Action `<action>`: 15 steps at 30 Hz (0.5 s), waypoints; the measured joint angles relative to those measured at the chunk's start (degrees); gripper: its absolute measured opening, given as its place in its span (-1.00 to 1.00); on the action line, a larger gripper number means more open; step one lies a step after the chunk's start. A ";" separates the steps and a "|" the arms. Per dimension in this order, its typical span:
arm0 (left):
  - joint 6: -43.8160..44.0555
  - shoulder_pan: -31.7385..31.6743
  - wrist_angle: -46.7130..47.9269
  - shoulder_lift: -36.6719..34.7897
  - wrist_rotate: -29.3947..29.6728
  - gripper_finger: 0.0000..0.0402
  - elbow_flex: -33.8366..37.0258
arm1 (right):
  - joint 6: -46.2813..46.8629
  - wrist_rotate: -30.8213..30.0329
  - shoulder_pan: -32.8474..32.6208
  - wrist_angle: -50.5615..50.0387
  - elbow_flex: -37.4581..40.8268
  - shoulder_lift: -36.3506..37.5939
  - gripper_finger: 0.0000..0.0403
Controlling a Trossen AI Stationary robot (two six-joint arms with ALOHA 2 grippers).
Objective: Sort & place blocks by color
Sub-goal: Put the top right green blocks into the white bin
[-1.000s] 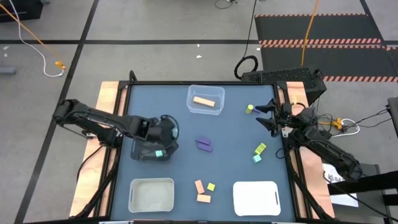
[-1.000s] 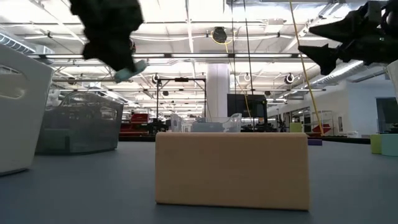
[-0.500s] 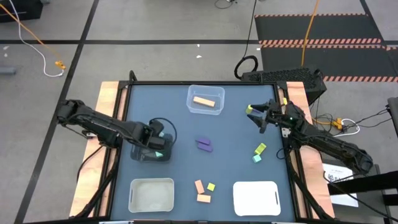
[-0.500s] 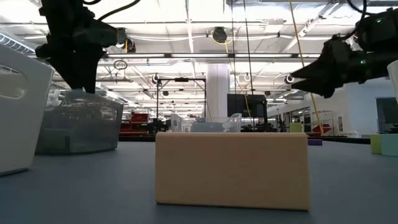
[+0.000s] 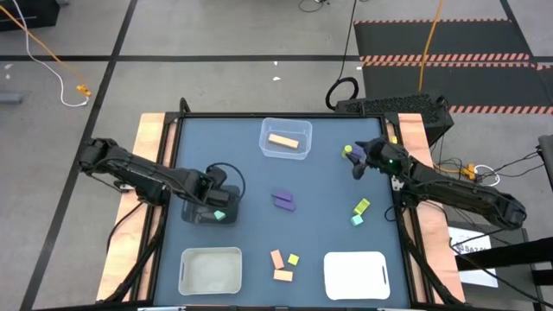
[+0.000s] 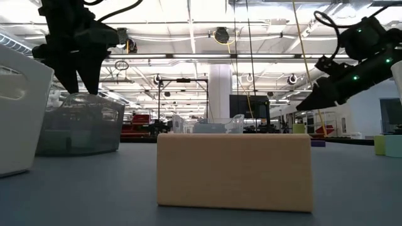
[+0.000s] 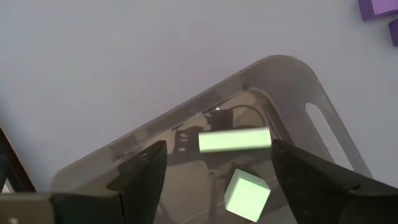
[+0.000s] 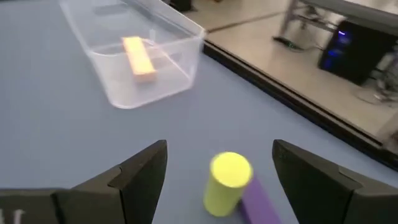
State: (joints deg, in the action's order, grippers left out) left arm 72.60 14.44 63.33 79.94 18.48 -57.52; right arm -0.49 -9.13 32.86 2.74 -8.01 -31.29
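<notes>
As overhead shows, purple block (image 8: 261,202) touches yellow cylinder (image 8: 227,179).

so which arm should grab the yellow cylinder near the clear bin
The right. Its open gripper is already lined up on the yellow cylinder, which lies against a purple block. The left gripper hangs open over the dark bin across the table.

Tabletop (image 5: 251,186): slate blue w/ pale wood side strips. Clear bin (image 5: 286,138) holds pale orange bar (image 5: 282,141). Right of clear bin: yellow-green cyl (image 8: 226,180), purple block (image 8: 262,203) touching it. Dark bin (image 7: 323,118): 2 mint-green blocks (image 7: 234,139). Both arms black.
</notes>
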 joint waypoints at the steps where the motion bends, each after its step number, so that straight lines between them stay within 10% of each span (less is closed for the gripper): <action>1: 0.00 0.00 -0.06 0.00 -0.02 0.37 0.00 | 0.07 -0.04 0.02 0.21 -0.29 -0.89 0.40; 15: -0.38 -0.96 -0.37 0.00 -0.17 0.10 0.00 | 9.95 -6.04 0.02 9.32 -0.89 -15.56 0.40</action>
State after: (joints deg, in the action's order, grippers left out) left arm 72.22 13.47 62.96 79.94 18.31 -57.52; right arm 9.46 -15.16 32.88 12.06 -8.91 -46.85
